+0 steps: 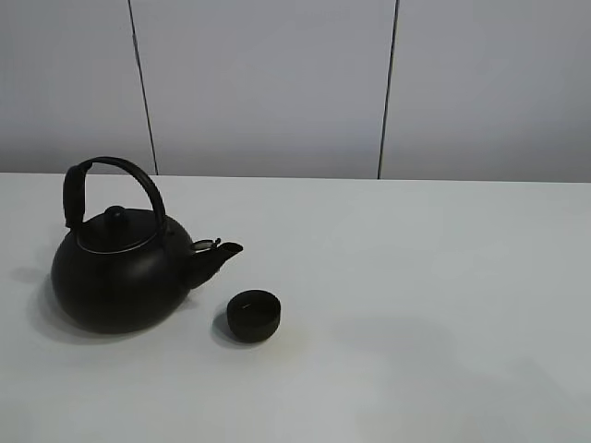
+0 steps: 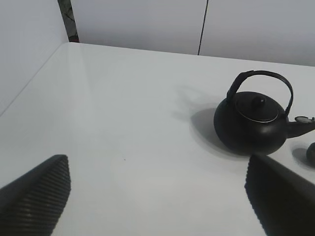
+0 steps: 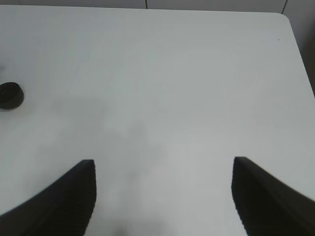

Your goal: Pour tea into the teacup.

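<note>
A big round black kettle (image 1: pixel 115 268) with an arched handle stands upright on the white table (image 1: pixel 416 277) at the left, its spout pointing right. The small matte black teacup (image 1: pixel 254 315) stands just right of the spout and a little nearer. No tea stream shows. Neither gripper shows in the exterior high view. In the left wrist view my left gripper (image 2: pixel 157 196) is open and empty, well short of the kettle (image 2: pixel 251 125); the teacup's edge (image 2: pixel 311 153) is cut by the frame. In the right wrist view my right gripper (image 3: pixel 162 196) is open and empty, far from the teacup (image 3: pixel 10 95).
Grey wall panels (image 1: pixel 268 83) stand behind the table's far edge. The table's corner and side edge show in the right wrist view (image 3: pixel 295 34). A wall runs along the table's left side in the left wrist view (image 2: pixel 24 44).
</note>
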`<state>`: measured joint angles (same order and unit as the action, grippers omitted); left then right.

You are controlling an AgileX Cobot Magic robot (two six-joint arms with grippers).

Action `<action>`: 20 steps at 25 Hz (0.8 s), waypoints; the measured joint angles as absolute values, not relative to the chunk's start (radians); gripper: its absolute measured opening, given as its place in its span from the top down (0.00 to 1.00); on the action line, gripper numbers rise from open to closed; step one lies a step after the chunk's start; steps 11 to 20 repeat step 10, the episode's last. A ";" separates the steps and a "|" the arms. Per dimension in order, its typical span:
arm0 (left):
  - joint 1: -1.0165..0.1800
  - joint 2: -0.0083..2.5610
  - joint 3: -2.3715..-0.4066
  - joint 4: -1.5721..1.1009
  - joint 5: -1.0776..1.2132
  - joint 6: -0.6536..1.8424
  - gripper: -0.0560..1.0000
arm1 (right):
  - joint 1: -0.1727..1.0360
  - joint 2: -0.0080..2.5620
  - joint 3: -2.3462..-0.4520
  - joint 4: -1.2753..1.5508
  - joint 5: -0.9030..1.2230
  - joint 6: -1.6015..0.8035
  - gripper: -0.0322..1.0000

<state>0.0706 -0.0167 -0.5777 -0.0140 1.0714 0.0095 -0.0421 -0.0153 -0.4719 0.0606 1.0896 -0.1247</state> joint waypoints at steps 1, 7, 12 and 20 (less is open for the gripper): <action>0.071 -0.017 -0.569 -0.014 1.073 0.010 0.29 | -0.042 -0.015 -0.472 0.061 1.090 -0.125 0.46; 0.071 -0.017 -0.509 -0.015 1.085 0.010 0.29 | -0.042 -0.015 -0.472 0.061 1.090 -0.125 0.46; 0.071 -0.017 -0.503 -0.015 1.096 0.009 0.29 | -0.042 -0.015 -0.472 0.061 1.090 -0.125 0.46; 0.071 -0.017 -0.503 -0.015 1.096 0.009 0.29 | -0.042 -0.015 -0.472 0.061 1.090 -0.125 0.46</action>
